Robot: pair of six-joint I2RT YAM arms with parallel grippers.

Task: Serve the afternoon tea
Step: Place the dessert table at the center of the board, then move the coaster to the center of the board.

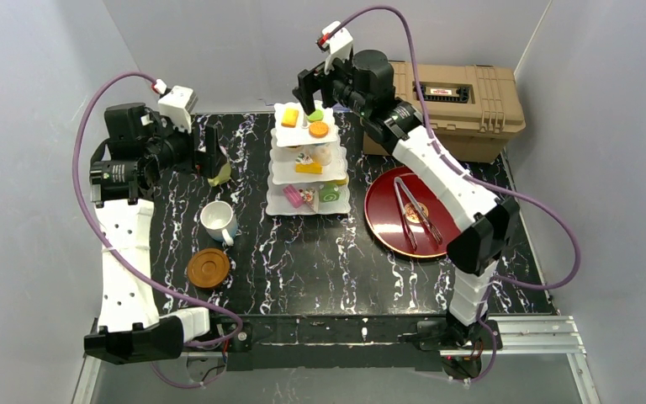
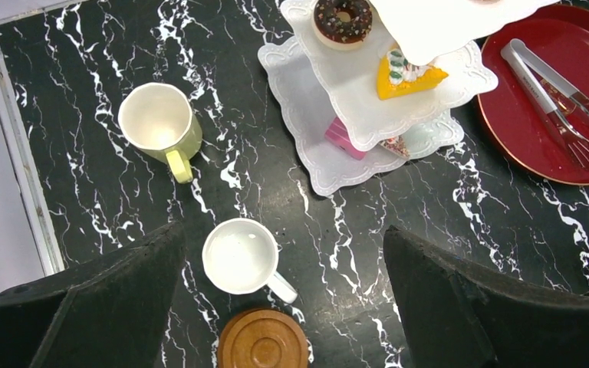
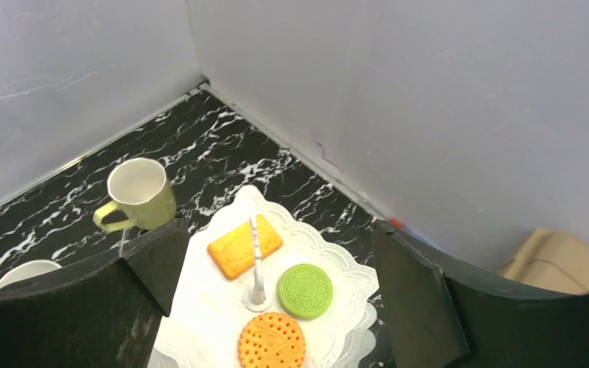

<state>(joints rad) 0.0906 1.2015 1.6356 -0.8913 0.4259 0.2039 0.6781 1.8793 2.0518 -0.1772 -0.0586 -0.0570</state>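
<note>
Right wrist view: the right end effector (image 3: 276, 230) hangs wide open over the top of the cake stand (image 3: 199, 322), holding nothing.

The top plate has an orange biscuit (image 3: 244, 247), a green cookie (image 3: 304, 290) and a round orange cookie (image 3: 271, 342) around its thin middle post (image 3: 257, 264); this looks like the step of setting down the filled stand; next, the arm should go straight up so its fingers miss the post and the wavy rim; the back wall and the tan case (image 1: 463, 105) are close behind, so there is little room there; the left end effector (image 2: 283, 228) is wide open too, empty, above the white mug (image 2: 239, 257), with the yellow-green mug (image 2: 157, 119) and a brown coaster (image 2: 263, 341) near; the desk (image 1: 320, 261) has open room in front of the stand; the red plate (image 1: 387, 227) with tongs (image 1: 412, 215) sits to the right.
</note>
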